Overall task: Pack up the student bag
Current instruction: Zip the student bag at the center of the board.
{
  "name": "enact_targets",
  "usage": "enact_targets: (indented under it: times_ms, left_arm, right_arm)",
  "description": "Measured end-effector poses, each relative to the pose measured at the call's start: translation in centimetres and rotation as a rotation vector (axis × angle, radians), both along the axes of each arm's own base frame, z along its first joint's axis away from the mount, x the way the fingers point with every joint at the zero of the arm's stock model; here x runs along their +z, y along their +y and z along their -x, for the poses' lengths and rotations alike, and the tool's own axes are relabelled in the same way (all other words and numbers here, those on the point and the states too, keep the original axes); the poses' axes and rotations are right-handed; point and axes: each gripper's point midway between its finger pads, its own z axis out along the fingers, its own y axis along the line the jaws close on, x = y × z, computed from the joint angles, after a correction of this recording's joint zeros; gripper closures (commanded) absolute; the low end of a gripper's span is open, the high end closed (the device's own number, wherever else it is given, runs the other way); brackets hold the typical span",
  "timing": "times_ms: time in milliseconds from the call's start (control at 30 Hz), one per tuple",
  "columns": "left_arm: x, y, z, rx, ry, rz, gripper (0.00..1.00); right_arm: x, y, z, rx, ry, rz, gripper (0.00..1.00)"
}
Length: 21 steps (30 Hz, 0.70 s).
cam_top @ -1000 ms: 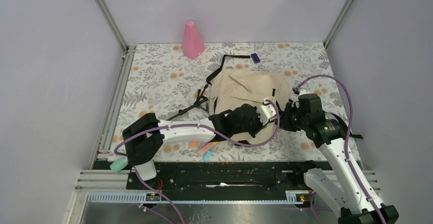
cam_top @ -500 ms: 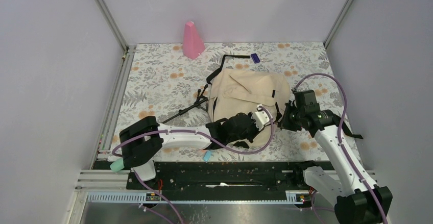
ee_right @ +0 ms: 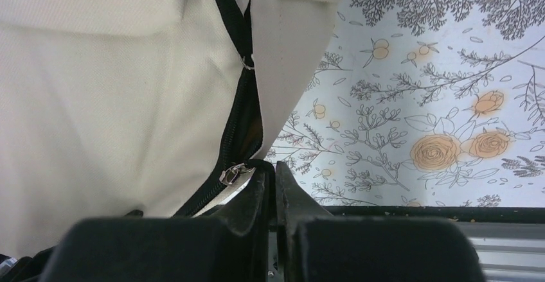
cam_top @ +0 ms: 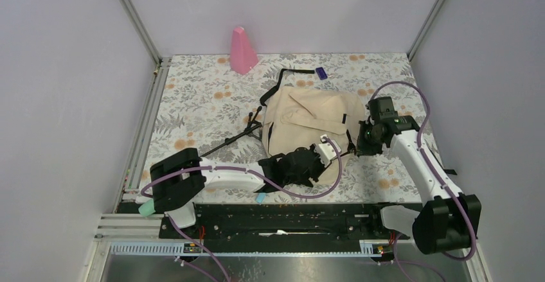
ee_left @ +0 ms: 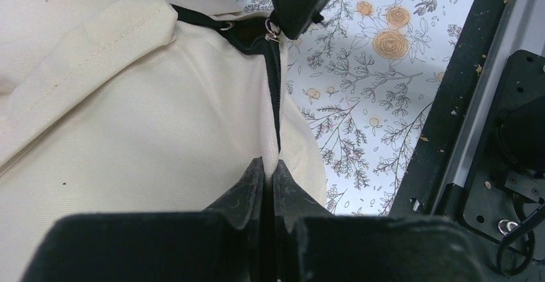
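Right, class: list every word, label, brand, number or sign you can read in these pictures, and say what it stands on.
None can be read: no text shows on the beige fabric backpack, the pink cone, the small purple object or the floral tablecloth.

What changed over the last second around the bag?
The left gripper closed on the student bag at its zipper seam and pulled slightly toward the near edge. The right gripper, shut at the bag's zipper, moved lower, and the bag kept roughly the same shape. The pink cone and small purple object stayed put.
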Motion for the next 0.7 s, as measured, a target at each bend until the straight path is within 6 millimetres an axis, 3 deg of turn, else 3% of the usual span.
enact_targets:
  times_ms: [467,700]
  left_arm:
    - [-0.3,0.0,0.6,-0.002,-0.024,-0.003,1.0]
    - [0.2,-0.3,1.1,-0.009,-0.074,0.006,1.0]
  right_arm:
    - [-2.1,-0.3,-1.3,0.07,0.266,0.058,1.0]
    - [0.6,-0.8,-1.8,0.098,0.283,0.067,1.0]
